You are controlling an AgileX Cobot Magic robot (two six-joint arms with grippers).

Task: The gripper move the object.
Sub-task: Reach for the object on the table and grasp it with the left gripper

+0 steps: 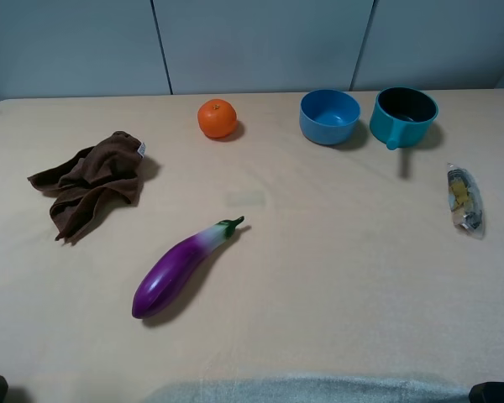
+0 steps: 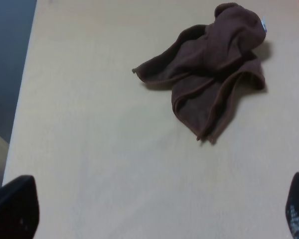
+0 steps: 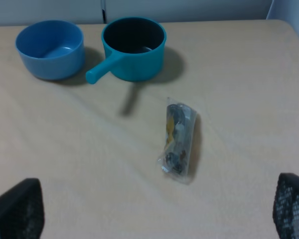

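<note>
The orange point(image 1: 217, 117) sits on the beige table point(image 1: 319, 277) at the far middle, left of the bowls. Only a sliver of it shows in the left wrist view. My left gripper point(image 2: 154, 214) is open and empty, its fingers point(image 2: 12, 206) wide apart above bare table, near a brown cloth point(image 2: 214, 64). My right gripper point(image 3: 154, 211) is open and empty, its fingers point(image 3: 291, 206) spread over the table near a plastic packet point(image 3: 178, 139). In the exterior high view only dark bits of the arms show at the bottom corners, far from the orange.
A purple eggplant point(image 1: 181, 269) lies left of the table's middle. The brown cloth point(image 1: 92, 180) is crumpled at the left. A blue bowl point(image 1: 329, 116) and a teal handled pot point(image 1: 403, 116) stand at the far right. The packet point(image 1: 464, 197) lies near the right edge.
</note>
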